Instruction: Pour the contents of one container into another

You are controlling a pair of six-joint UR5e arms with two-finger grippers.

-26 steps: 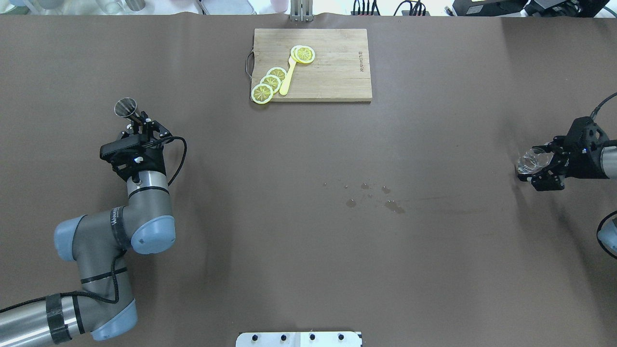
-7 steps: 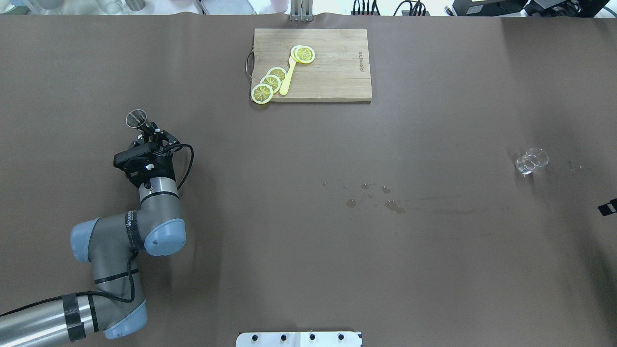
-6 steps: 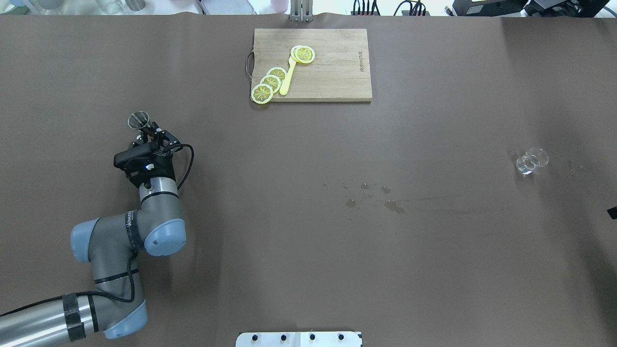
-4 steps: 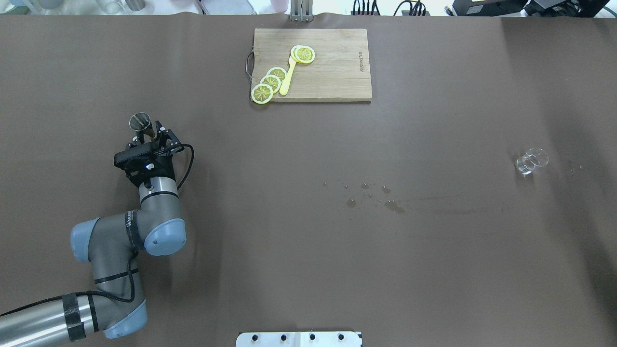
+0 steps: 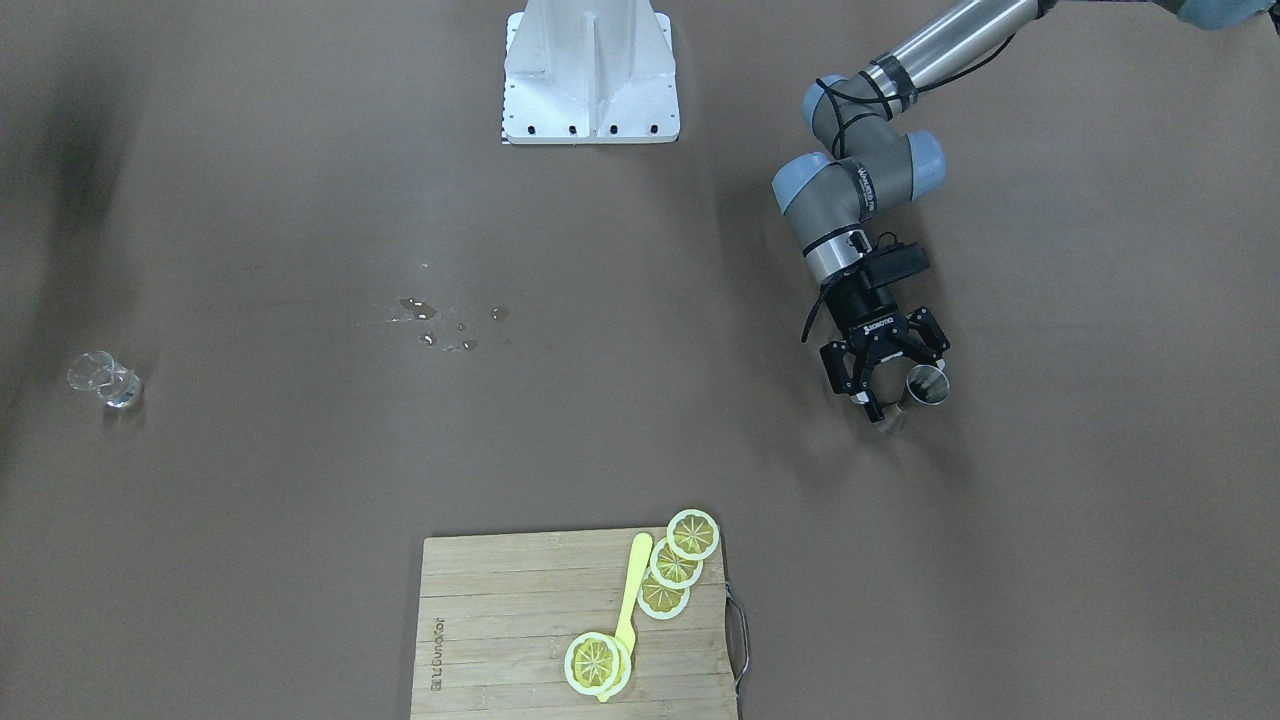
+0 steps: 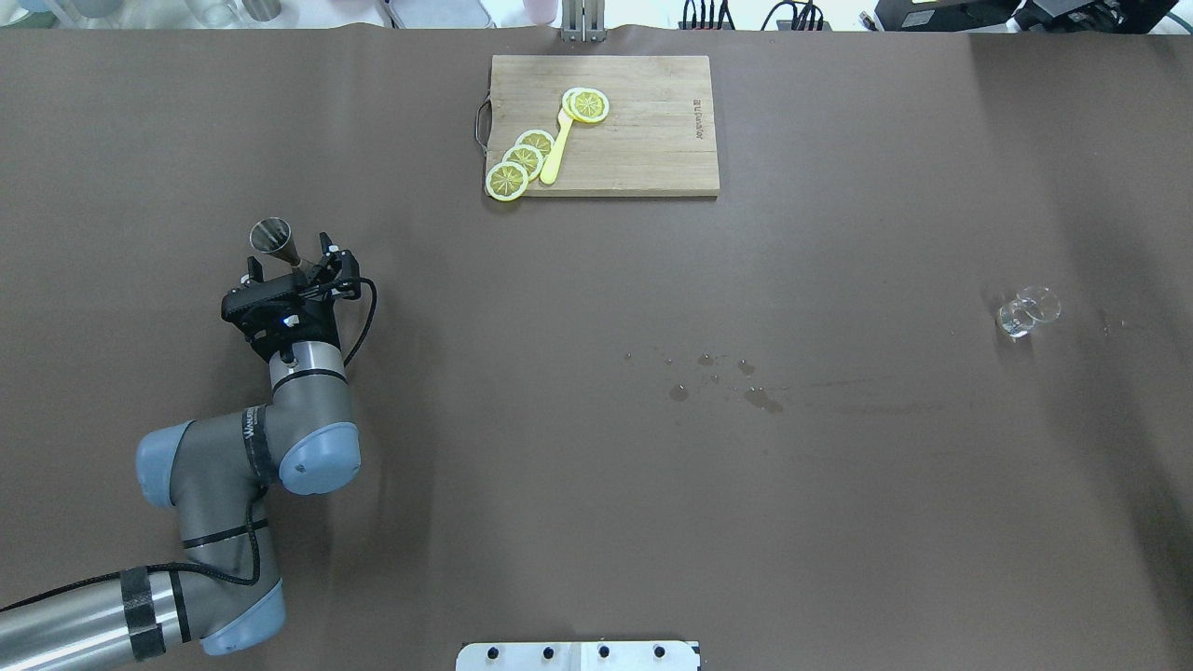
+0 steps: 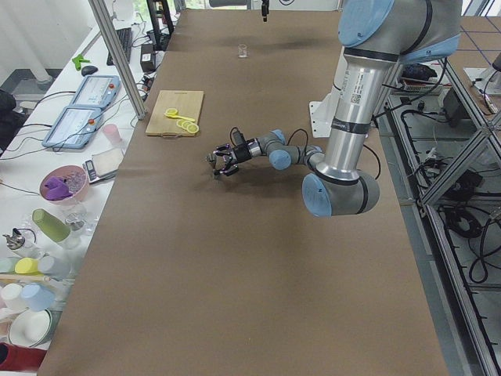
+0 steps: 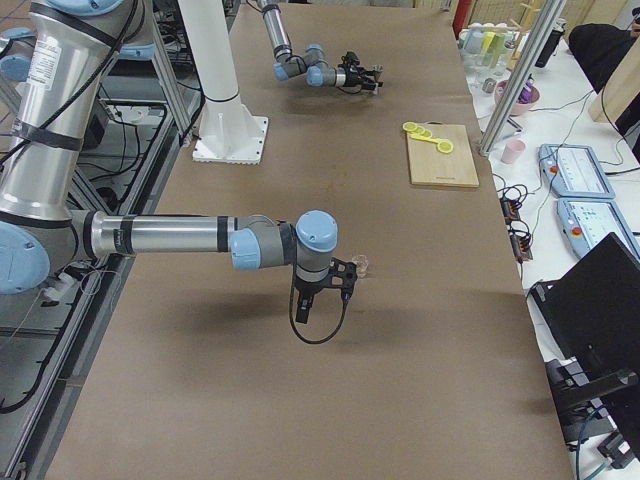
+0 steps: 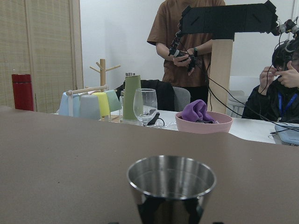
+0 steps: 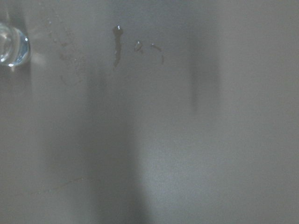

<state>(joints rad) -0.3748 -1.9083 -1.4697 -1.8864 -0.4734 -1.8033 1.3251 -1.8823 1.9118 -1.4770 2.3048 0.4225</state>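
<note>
Brown bench [image 6: 596, 513] carries a steel cup [image 6: 271, 235] standing at the left, between the open jaws of the left gripper [image 6: 289, 259]. At the far right sits the glass [image 6: 1025, 312]; the right gripper [image 8: 345, 272] hangs near it, and its jaws are open.

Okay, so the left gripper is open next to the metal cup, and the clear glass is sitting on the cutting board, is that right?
Not quite. The left gripper is open next to the metal cup, but the clear glass stands on the bare table, far from the cutting board. The overhead exterior view shows this.
</note>
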